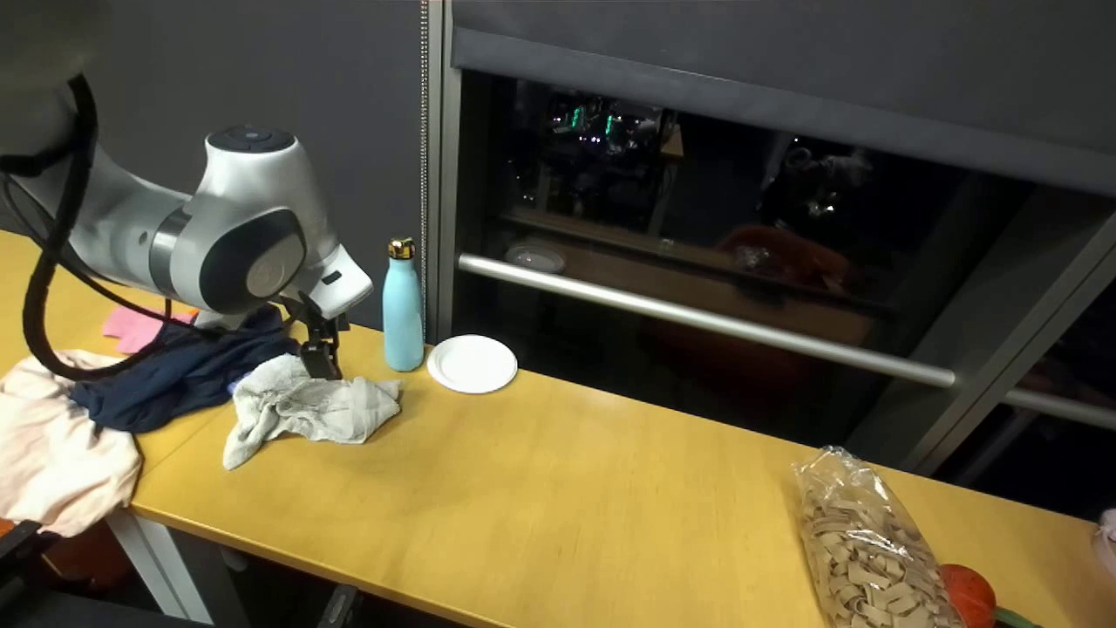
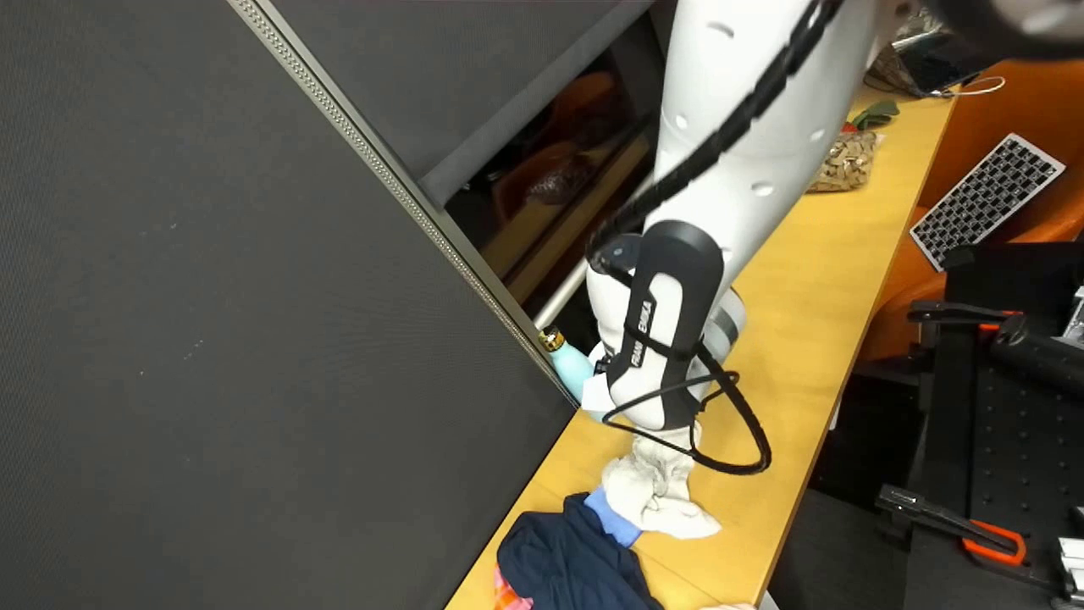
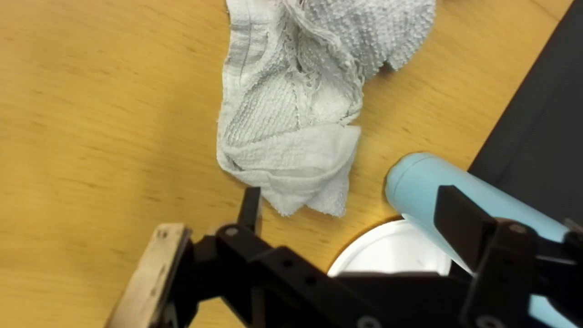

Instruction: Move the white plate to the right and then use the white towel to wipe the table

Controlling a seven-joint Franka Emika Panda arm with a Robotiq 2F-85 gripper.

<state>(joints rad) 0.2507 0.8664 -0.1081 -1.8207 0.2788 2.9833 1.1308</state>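
Note:
The white plate (image 1: pixel 472 364) lies flat near the table's back edge, beside the blue bottle. It also shows partly in the wrist view (image 3: pixel 391 250), behind the gripper. The white towel (image 1: pixel 314 406) lies crumpled on the yellow table (image 1: pixel 558 506), left of the plate in that exterior view. The towel also shows in the other exterior view's picture (image 2: pixel 656 487) and in the wrist view (image 3: pixel 291 100). My gripper (image 3: pixel 350 214) is open and empty, its fingers apart over the towel's end. In an exterior view the gripper (image 1: pixel 321 358) appears just above the towel; it does not touch it.
A blue bottle (image 1: pixel 403 314) stands upright between towel and plate, close to the gripper's right finger. Dark blue cloth (image 1: pixel 187 371) and pale pink cloth (image 1: pixel 61 445) lie to the left. A clear bag of brown pieces (image 1: pixel 872 549) and a red object (image 1: pixel 968 593) lie far right.

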